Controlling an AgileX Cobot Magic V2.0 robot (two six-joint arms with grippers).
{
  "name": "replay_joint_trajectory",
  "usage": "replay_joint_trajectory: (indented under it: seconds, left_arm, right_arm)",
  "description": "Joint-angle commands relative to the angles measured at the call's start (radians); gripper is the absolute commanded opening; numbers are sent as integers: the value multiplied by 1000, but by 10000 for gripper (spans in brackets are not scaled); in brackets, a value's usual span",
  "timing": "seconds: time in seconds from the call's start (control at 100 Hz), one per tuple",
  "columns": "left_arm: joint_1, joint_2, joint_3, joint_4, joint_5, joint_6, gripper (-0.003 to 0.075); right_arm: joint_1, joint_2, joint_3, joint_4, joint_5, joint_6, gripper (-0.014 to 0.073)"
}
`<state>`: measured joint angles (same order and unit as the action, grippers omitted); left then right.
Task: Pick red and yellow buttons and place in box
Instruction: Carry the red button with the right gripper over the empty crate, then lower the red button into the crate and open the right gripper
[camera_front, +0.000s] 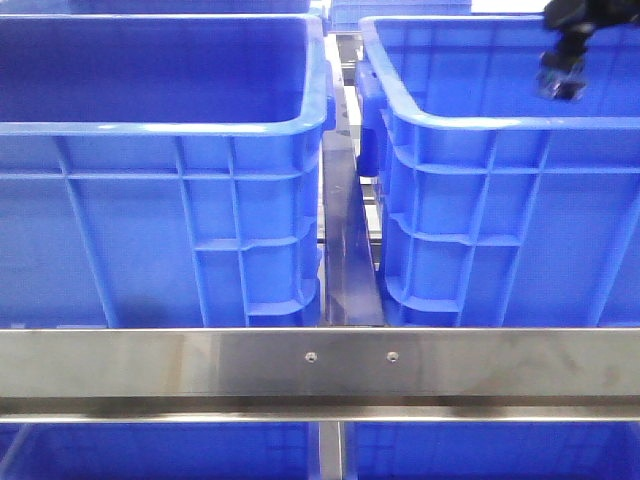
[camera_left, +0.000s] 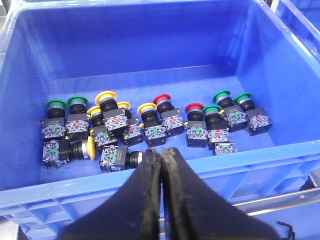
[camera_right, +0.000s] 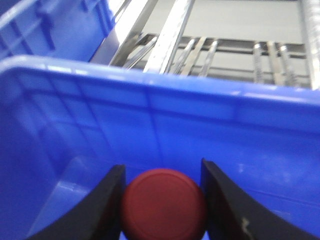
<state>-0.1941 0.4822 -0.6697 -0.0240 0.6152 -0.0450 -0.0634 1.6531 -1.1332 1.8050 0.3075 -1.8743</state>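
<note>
Black, tapered fingers (camera_left: 150, 200) of the left gripper (camera_left: 161, 156) are pressed together with nothing between them, poised over the near rim of a large bright-blue plastic crate (camera_left: 150, 55). Beyond the tips, on that crate's floor, lies a row of small push buttons with red, yellow and green round caps: a yellow-capped button (camera_left: 106, 96) to the left of the tips, a red-capped button (camera_left: 161, 99) just past them. Further right, the right gripper (camera_right: 162, 200) pinches a round red button (camera_right: 163, 202) between its two black fingers, held inside another ribbed blue crate (camera_front: 500, 200), near its far wall.
</note>
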Motion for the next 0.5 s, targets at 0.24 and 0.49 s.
replay_joint_trajectory:
  seconds: [0.24, 0.49]
  left_arm:
    - [1, 4, -25, 0, -80, -12, -19]
    - [1, 4, -25, 0, -80, -12, -19]
  right_arm:
    - [3, 138, -154, 114, 81, -58, 162]
    - [23, 201, -212, 114, 89, -99, 162]
